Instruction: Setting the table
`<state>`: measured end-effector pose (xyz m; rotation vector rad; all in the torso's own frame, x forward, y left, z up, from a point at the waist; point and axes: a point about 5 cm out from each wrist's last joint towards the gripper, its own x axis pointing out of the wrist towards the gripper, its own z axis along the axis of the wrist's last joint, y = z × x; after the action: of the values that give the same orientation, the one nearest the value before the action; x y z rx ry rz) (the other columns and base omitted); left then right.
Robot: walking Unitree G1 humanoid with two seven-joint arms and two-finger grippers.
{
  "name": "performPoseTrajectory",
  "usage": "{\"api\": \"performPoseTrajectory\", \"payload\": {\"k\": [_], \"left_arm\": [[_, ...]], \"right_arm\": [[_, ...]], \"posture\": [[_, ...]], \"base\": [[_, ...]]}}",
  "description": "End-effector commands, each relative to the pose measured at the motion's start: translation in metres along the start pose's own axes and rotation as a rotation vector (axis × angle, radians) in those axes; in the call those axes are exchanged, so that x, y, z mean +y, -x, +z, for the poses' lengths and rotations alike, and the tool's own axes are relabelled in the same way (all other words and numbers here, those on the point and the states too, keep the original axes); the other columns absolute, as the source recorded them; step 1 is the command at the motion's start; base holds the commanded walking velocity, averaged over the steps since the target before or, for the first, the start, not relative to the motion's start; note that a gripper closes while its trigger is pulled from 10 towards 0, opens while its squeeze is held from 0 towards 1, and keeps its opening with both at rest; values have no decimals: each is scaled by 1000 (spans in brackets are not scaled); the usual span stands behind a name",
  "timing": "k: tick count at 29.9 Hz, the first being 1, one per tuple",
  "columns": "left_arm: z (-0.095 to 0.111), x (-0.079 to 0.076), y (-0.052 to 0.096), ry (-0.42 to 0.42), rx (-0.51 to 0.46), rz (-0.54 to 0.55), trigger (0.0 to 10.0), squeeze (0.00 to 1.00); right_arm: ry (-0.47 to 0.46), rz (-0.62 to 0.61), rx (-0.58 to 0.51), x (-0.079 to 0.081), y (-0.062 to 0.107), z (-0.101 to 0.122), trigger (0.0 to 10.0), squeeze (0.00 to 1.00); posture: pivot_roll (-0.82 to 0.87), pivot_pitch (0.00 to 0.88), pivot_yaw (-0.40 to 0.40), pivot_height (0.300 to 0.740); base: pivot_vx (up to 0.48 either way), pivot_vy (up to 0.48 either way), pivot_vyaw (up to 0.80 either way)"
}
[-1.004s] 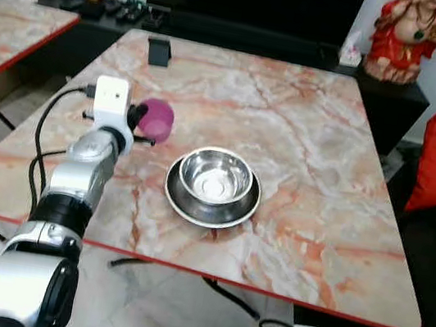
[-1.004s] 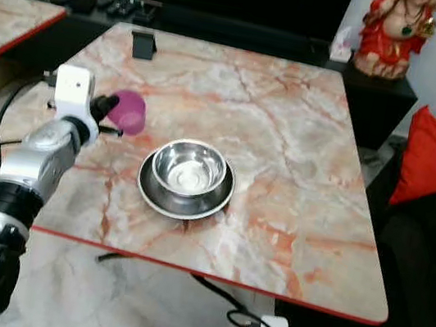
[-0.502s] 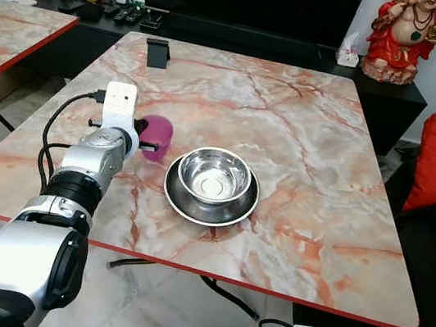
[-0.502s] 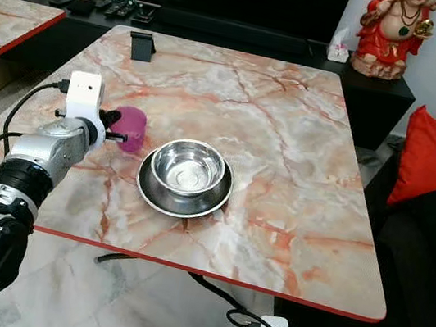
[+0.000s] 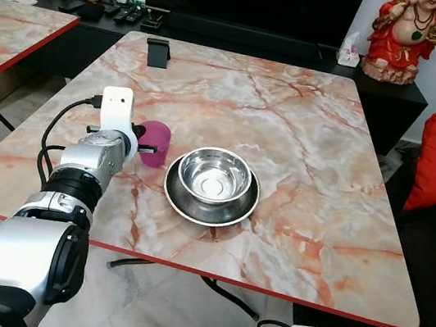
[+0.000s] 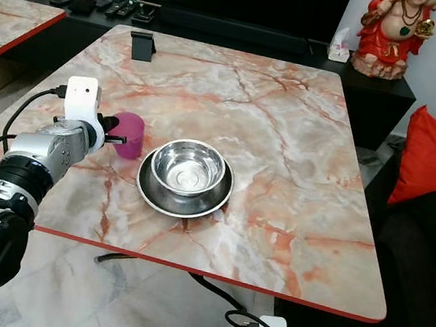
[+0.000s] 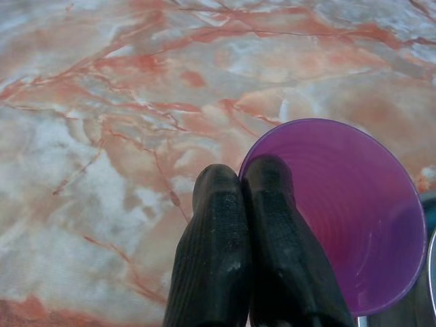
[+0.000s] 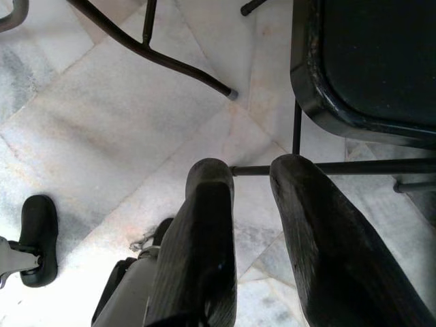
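Beside the steel bowl (image 5: 214, 175), left claw (image 7: 244, 178) clamped on purple cup (image 7: 354, 204) rim.

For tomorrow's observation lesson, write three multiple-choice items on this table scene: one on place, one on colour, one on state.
1. Where does the cup stand?
A. On the table, just left of the plate
B. Inside the bowl
C. On the floor

2. What colour is the cup?
A. Green
B. Purple
C. White

3. How does the left gripper hold the cup?
A. Jaws wide open above it
B. Jaws shut on its rim, one finger inside
C. Away from it, hanging by the table leg

Answers:
1 A: the eye views show it upright on the marble beside the plate.
2 B: its wall is purple in every view.
3 B: the left wrist view shows the fingers pressed together at the rim.
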<state>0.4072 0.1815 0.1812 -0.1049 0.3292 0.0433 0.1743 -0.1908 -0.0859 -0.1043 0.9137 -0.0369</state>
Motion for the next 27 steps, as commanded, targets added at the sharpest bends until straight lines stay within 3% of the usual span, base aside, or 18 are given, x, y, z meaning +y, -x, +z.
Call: {"api": "performPoseTrajectory", "payload": {"k": [1,17,19,23,24,27], "left_arm": [[6,-1,0,16,11,5,10000,0],[0,-1,0,-11,37,10,10000,0],[0,-1,0,-12,36,8,10000,227],[0,-2,0,-10,35,4,10000,235],[0,-2,0,-9,35,3,10000,322],[-1,-4,0,-12,36,-4,10000,376]], "right_arm": [[3,-3,12,-2,1,-3,10000,0],[6,-3,13,-2,0,-3,10000,0],[8,-2,16,-2,0,-3,10000,0],[9,-3,17,-2,1,-3,10000,0],[10,-3,17,-2,1,-3,10000,0],[10,-4,17,-2,1,-3,10000,0]], "posture": [[53,0,-48,731],[54,0,-47,731],[54,0,-47,731],[55,0,-48,731],[55,0,-48,731],[52,0,-47,731]], "base": [[0,0,0],[0,0,0],[0,0,0],[0,0,0],[0,0,0],[0,0,0]]}}
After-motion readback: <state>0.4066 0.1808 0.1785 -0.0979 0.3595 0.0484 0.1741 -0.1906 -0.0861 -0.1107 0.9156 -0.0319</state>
